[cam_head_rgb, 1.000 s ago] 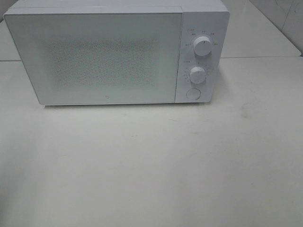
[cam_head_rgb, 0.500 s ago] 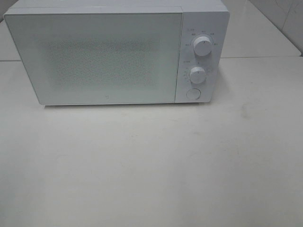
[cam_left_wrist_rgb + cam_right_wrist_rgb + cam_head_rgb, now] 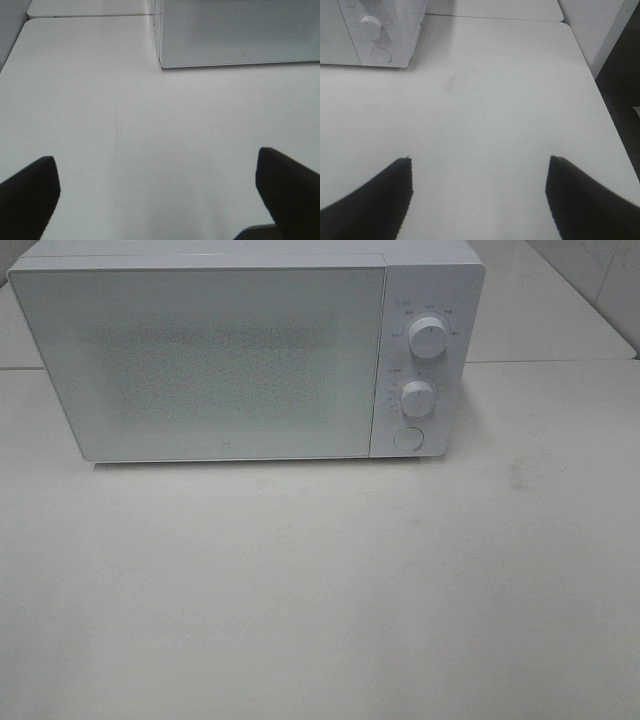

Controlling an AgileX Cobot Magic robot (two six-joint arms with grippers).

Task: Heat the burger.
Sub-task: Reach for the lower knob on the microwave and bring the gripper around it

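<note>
The burger is out of view in every frame. A white microwave [image 3: 230, 355] stands at the back of the white table [image 3: 320, 580] with its door shut; its corner shows in the left wrist view [image 3: 240, 35] and its dial side in the right wrist view [image 3: 370, 30]. My left gripper [image 3: 157, 175] hangs open over bare tabletop in front of the microwave, nothing between its dark fingers [image 3: 30, 190]. My right gripper [image 3: 479, 185] is open too, over bare table to the right of the microwave. Neither arm shows in the high view.
The microwave's right panel carries two round dials [image 3: 427, 337] and a round button [image 3: 407, 438]. The table's right edge [image 3: 592, 80] drops off to a dark floor. A second table top [image 3: 540, 310] adjoins behind.
</note>
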